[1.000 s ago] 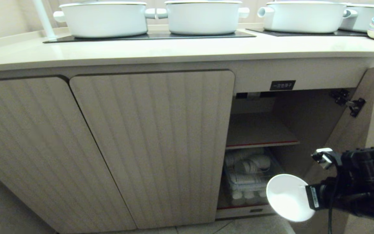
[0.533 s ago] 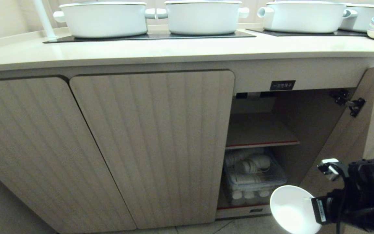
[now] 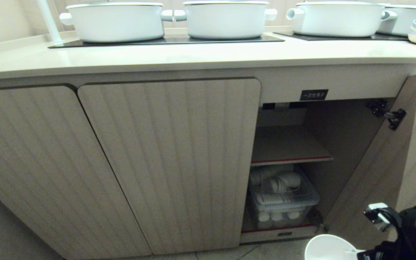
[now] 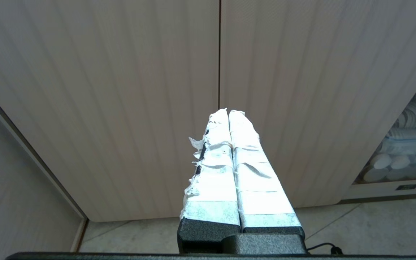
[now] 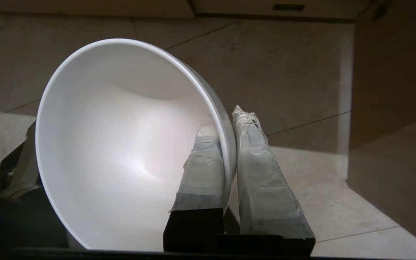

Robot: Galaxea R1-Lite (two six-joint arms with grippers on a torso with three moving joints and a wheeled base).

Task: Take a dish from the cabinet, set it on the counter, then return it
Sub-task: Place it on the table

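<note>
One black label (image 3: 314, 95), white characters unreadable; right claw (image 5: 226, 119) clamped on dish (image 5: 121, 144) rim; left claw (image 4: 228, 112) together.

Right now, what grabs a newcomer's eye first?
The white bowl, clamped by its rim in the right pincer, low over the floor before the open cabinet. Next, the white pots lined up on the counter. The left pincer is shut, facing closed doors.
</note>
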